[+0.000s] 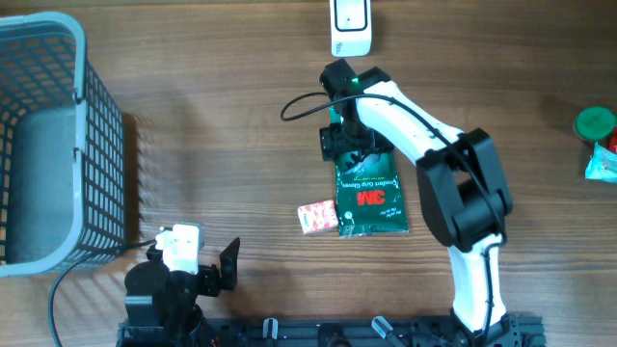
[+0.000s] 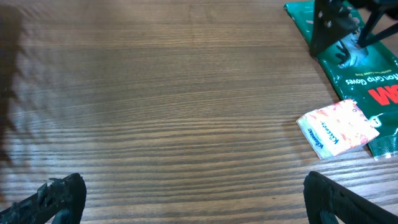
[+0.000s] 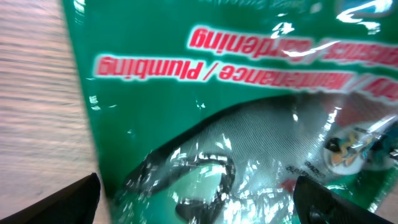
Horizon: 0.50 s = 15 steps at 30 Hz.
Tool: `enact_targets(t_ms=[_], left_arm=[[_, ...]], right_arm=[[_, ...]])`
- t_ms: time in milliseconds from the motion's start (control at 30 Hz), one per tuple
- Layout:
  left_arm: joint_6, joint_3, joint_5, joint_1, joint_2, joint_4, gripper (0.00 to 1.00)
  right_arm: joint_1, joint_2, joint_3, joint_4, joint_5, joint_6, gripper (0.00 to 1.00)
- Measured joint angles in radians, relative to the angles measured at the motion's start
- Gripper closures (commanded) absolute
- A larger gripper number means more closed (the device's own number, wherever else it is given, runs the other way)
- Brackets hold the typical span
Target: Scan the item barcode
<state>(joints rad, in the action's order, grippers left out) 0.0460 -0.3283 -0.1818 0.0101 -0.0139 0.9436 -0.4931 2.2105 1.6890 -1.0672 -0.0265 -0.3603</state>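
Observation:
A green 3M gloves packet (image 1: 371, 193) lies flat on the wooden table's middle, printed side up; no barcode shows on it. My right gripper (image 1: 347, 145) hovers over the packet's far end, open, its fingers straddling the glossy green film (image 3: 205, 93) with nothing gripped. In the right wrist view that gripper (image 3: 199, 200) sits very close above the packet. A white scanner (image 1: 350, 27) stands at the table's far edge. My left gripper (image 1: 224, 270) rests near the front left, open and empty. In the left wrist view, the left gripper (image 2: 194, 194) faces bare wood, the packet (image 2: 367, 68) at upper right.
A small pink-and-white tissue pack (image 1: 317, 216) lies against the green packet's left lower corner, also in the left wrist view (image 2: 337, 127). A grey wire basket (image 1: 96, 145) fills the left side. A green-lidded container (image 1: 595, 123) and a small packet (image 1: 603, 162) sit at the right edge.

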Motion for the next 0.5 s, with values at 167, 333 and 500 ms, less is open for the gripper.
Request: enact_targets(t_ms=[167, 333, 500], left_arm=[[0.0, 0.0, 0.0, 0.0, 0.0, 0.0, 0.0], [0.0, 0.0, 0.0, 0.0, 0.0, 0.0, 0.0], [0.0, 0.0, 0.0, 0.0, 0.0, 0.001, 0.0]], right_arm=[[-0.002, -0.085, 0.0, 0.052, -0.032, -0.05, 0.0], [-0.002, -0.08, -0.066, 0.096, -0.053, -0.093, 0.0], [-0.001, -0.057, -0.156, 0.119, -0.025, -0.152, 0.0]])
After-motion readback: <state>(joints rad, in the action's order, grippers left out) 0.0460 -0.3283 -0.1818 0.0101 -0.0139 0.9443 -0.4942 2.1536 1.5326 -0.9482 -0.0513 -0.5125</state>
